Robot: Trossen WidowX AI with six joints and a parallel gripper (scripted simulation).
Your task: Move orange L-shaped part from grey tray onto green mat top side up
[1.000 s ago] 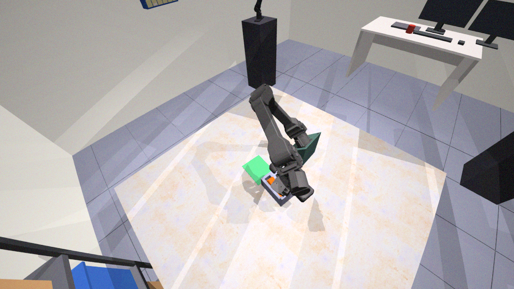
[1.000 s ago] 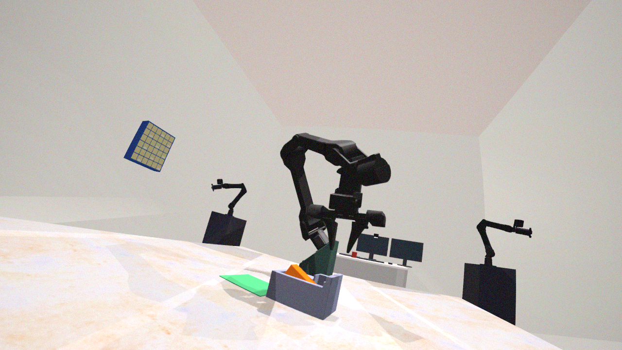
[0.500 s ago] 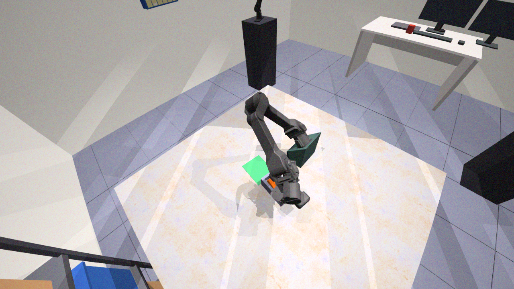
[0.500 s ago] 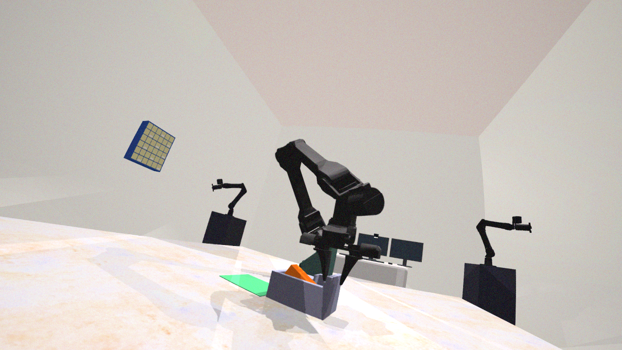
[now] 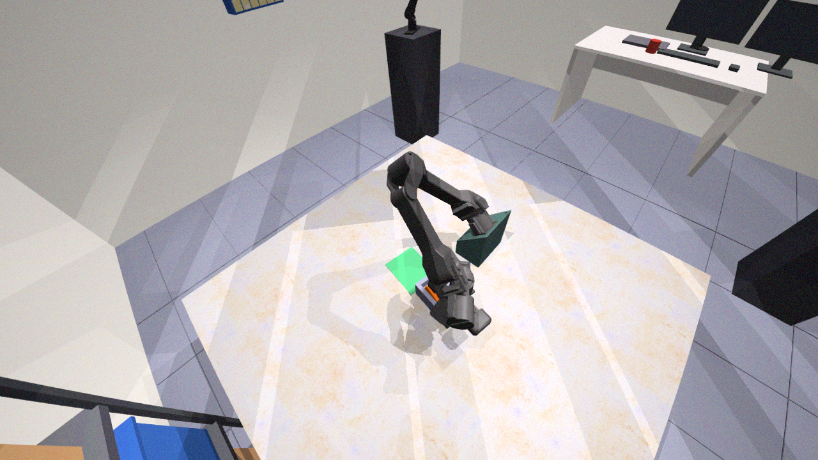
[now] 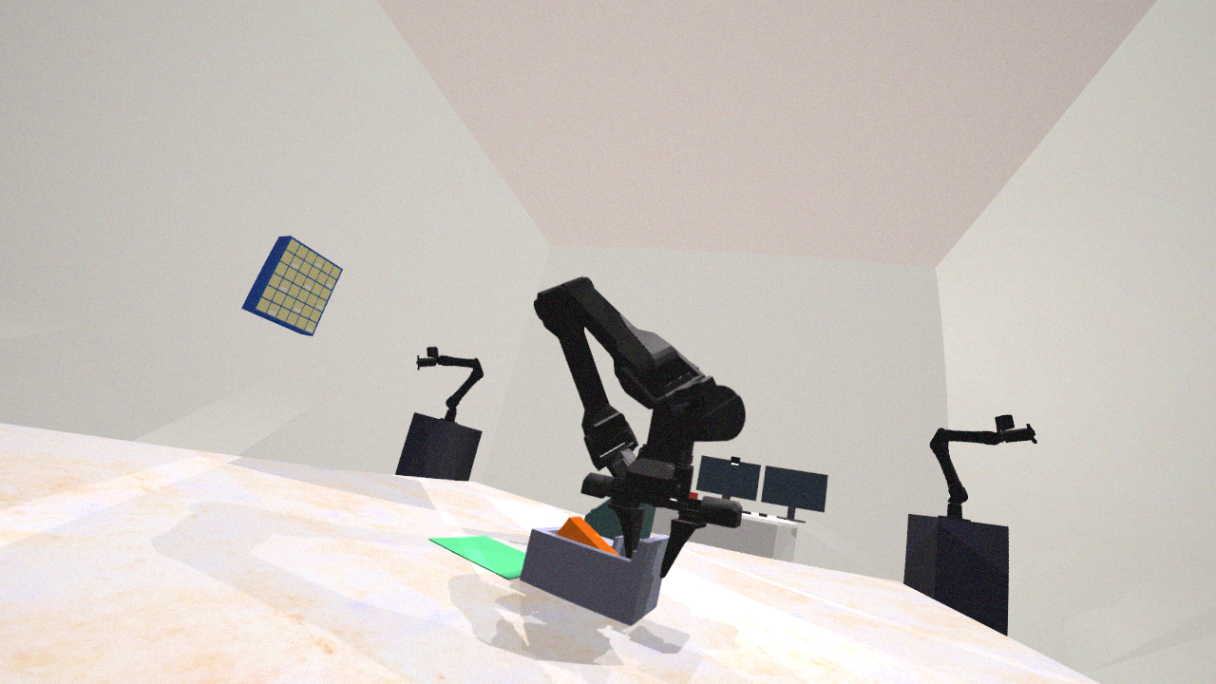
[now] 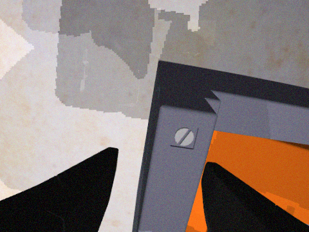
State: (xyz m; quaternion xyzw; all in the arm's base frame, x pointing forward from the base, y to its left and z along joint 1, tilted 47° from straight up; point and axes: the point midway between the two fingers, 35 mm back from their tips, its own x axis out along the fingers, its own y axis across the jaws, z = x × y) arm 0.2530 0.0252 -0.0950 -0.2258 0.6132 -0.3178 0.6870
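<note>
The orange L-shaped part (image 5: pixel 432 293) (image 6: pixel 584 533) (image 7: pixel 254 158) is tilted in the grey tray (image 5: pixel 423 299) (image 6: pixel 586 580) (image 7: pixel 170 183). Its far end rises above the rim on the side toward the green mat (image 5: pixel 404 268) (image 6: pixel 478 550), and its L-shaped end is low. My gripper (image 6: pixel 647 565) (image 7: pixel 161 165) is partly open and straddles the tray's end wall, with space beside the wall. One finger is inside the tray, over or on the L-shaped end; the other is outside. Contact with the part cannot be told. The arm hides the fingertips in the top view.
The dark green angled block (image 5: pixel 479 249) (image 6: pixel 606 518) under my arm's base stands behind the tray. The tray's end wall has a screw head (image 7: pixel 184 136) on top. The mat lies close to the tray's opposite end. A white desk (image 5: pixel 686 65) is far off.
</note>
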